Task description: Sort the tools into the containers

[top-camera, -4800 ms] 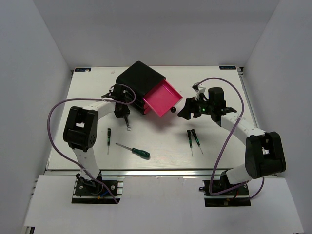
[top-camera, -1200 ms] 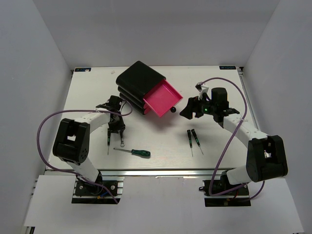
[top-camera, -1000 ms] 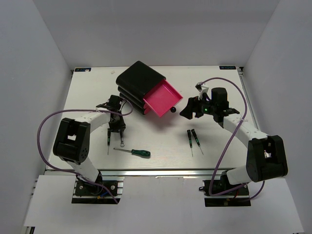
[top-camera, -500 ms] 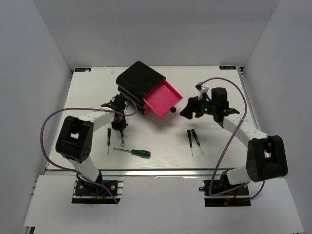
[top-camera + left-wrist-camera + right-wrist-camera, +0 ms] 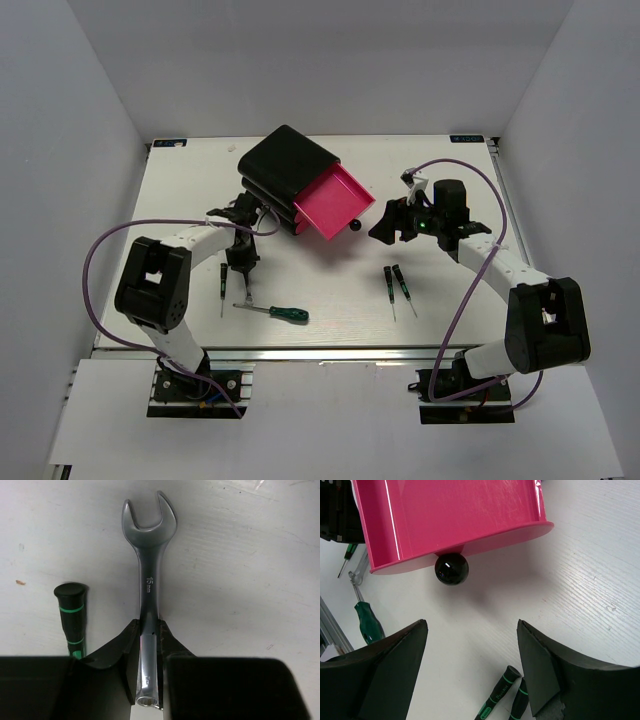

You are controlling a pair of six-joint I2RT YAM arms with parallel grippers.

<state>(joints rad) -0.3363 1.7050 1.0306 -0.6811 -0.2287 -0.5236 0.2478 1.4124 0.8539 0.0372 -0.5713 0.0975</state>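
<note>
Wrench (image 5: 149,580), silver, shank stamped 15 mm, is pinched by that shank between the two fingers of the left gripper (image 5: 148,632). Its ring end sits back between the fingers and its open end points out ahead. Cannot tell whether it rests on the bench (image 5: 240,570) or hangs just clear of it. Seen from above, gripper and wrench sit left of the bench's middle, between the black box (image 5: 285,165) and the near edge.

One black-handled precision screwdriver (image 5: 71,615), green bands below its cap, lies flat just beside the wrench toward the left edge. The two run roughly parallel and do not touch. Green-handled screwdriver (image 5: 291,316) lies nearer the near edge, with its handle toward the right edge.

Box stands toward the far edge, left of centre, set at an angle to the bench edges. One pink drawer (image 5: 455,515) is pulled well out of it, pointing toward the right near corner. A round black knob (image 5: 451,569) juts from the drawer's front wall.

Right gripper (image 5: 471,627) is spread wide and holds nothing. It faces the knob from the right-edge side, near it but apart. Two more precision screwdrivers (image 5: 501,692) lie side by side right of centre, between the right gripper and the near edge.
</note>
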